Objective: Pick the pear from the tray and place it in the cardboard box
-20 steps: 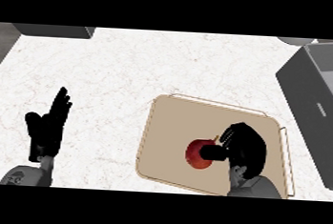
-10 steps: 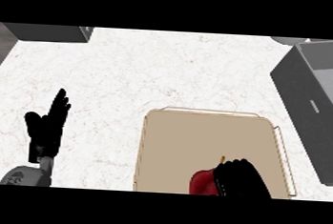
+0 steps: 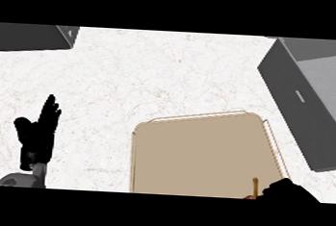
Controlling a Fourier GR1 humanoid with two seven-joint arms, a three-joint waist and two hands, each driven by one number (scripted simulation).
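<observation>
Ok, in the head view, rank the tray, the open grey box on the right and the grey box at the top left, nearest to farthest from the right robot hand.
1. tray, lower centre, its near right corner meets the right robot hand.
2. open grey box, along the right edge.
3. top-left grey box, far corner, across the counter.

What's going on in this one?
The right robot hand sits at the lower edge of the view, over the near right corner of the tan tray. Only a thin stem shows beside it, probably the pear's. The fruit itself is hidden, so a grasp cannot be confirmed. The grey box stands open to the tray's right, and no pear shows in it. The left robot hand rests open at the left, fingers up.
</observation>
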